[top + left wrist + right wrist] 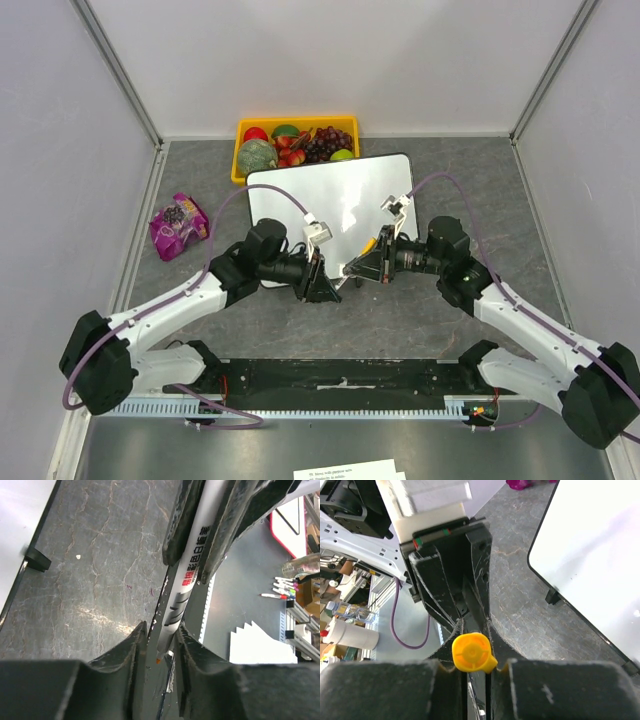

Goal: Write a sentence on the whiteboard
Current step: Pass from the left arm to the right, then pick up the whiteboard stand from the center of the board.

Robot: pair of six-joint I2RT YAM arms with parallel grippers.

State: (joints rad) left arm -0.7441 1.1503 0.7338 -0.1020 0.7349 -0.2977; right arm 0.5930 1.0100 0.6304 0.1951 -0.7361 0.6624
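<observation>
Handover looks to be the step in hand: the marker [192, 575] bridges both sets of fingers, close by the near edge of the whiteboard [340, 195].

Starting at the left, the left gripper [160, 636] has its fingers part-spread on either side of the marker's butt end. A sliver of gap shows between one pad and the barrel, so I read them as still closing rather than pinching. The barrel's closed end lies between those fingers, and the nib is under the cap.

Further right, the printed barrel runs straight across into the right gripper [472, 666]. Its fingers are clenched on the barrel, and the yellow cap pokes out behind the pads. The whiteboard lies flat beyond both sets of fingertips, apart from the marker. Its surface shows plain white, so by my reading the writing is not yet begun.

To do this well, I judge that the left fingers should close squarely on the barrel, clear of the nib. They should be firm before the right fingers let go, or the marker may tilt or drop. Writing needs the nib protruding past the fingertips. As it lies now the nib is capped, at the right gripper's end, so a re-grip may be called for.
</observation>
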